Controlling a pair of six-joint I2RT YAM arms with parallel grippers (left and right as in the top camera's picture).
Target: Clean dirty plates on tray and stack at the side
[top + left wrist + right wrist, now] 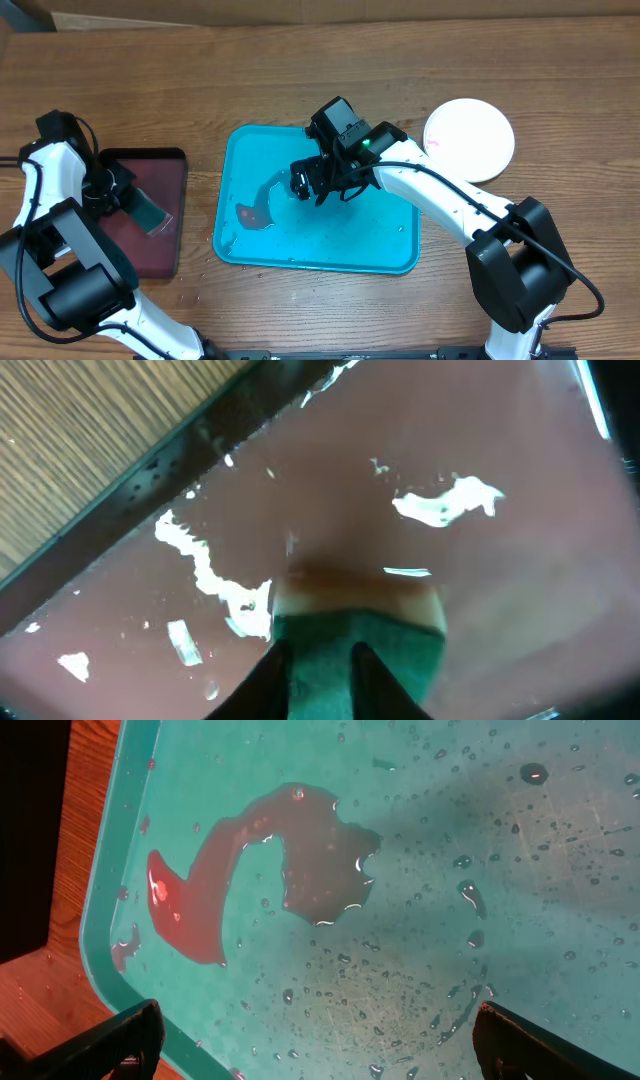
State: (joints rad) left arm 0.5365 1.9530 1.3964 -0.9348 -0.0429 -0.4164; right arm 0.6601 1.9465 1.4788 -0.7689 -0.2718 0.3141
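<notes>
Hovering low over the turquoise tray (392,242), our right gripper (316,188) has its jaws wide apart with nothing between them. A reddish puddle (300,860) is spread on the wet tray floor just beneath. Over on our left, the left gripper (318,672) is clamped on a green sponge (385,640), pressed to the sudsy maroon tray (152,255). Farther out, the white plate (469,138) sits on the table off the turquoise tray's far right corner, beyond and to the right of the right gripper. We judge the right arm clearly nearer. No green or blue plate shows anywhere.
</notes>
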